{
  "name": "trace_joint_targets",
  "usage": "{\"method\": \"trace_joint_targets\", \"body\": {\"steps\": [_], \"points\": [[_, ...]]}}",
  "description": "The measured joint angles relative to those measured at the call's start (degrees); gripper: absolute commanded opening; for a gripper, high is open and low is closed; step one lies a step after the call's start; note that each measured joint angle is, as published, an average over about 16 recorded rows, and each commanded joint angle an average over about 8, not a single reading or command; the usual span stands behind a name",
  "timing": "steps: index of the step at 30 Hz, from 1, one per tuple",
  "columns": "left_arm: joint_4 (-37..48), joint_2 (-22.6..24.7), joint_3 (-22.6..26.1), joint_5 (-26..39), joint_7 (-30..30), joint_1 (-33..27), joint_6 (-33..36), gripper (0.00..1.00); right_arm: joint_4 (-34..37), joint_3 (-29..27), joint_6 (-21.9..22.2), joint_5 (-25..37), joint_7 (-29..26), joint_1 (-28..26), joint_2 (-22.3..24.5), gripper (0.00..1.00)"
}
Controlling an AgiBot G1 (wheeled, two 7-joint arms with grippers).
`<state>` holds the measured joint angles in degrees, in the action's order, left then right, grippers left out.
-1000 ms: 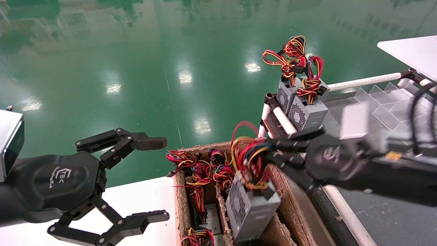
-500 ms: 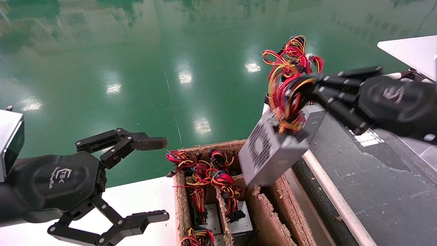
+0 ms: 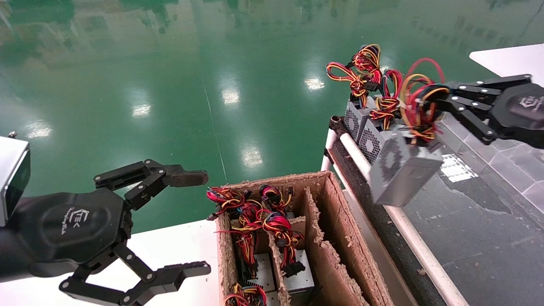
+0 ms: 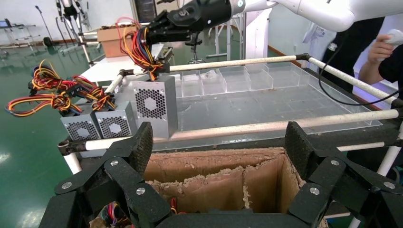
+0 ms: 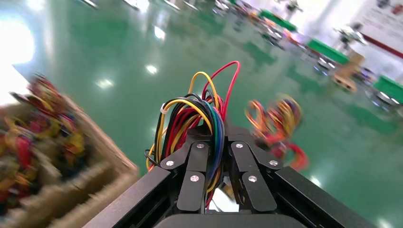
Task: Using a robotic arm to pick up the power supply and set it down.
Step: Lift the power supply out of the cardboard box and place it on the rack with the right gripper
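The power supply (image 3: 399, 170), a grey box with a round vent grille, hangs tilted in the air over the white rail at the dark table's edge. My right gripper (image 3: 440, 101) is shut on its looped red, yellow, black and blue wires (image 3: 418, 106). In the right wrist view the wire loop (image 5: 199, 114) sticks out from between the closed fingers of the right gripper (image 5: 216, 137). From the left wrist, the power supply (image 4: 154, 104) hangs beside two other units. My left gripper (image 3: 202, 223) stays open and empty over the white table at lower left.
Two more grey units (image 3: 369, 127) with wire bundles stand at the dark table's far corner. A cardboard box (image 3: 335, 229) with dividers holds several more units. The white pipe rail (image 3: 412, 238) edges the dark table. Clear divider trays (image 4: 228, 78) sit farther back.
My right gripper has pulled the power supply up out of the cardboard box by its wires and carried it right, over the rail toward the two standing units. The left arm has not moved.
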<state>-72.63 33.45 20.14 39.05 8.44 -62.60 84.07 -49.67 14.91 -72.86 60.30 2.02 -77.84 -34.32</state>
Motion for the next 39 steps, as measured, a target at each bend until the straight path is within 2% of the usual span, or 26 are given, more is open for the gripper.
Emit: {"method": "trace_joint_targets", "body": {"steps": [10, 21, 39], "points": [[0.0, 0.0, 0.0, 0.0, 0.0, 0.0, 0.0, 1.00, 12.1, 1.4, 2.0, 5.2, 6.8, -5.4, -1.4, 0.00], [0.0, 0.0, 0.0, 0.0, 0.0, 0.0, 0.0, 1.00, 23.5, 3.7, 4.1, 10.1, 12.9, -11.2, -5.4, 0.00], [0.0, 0.0, 0.0, 0.0, 0.0, 0.0, 0.0, 1.00, 36.4, 6.3, 5.8, 14.2, 20.1, -19.0, -13.2, 0.00]]}}
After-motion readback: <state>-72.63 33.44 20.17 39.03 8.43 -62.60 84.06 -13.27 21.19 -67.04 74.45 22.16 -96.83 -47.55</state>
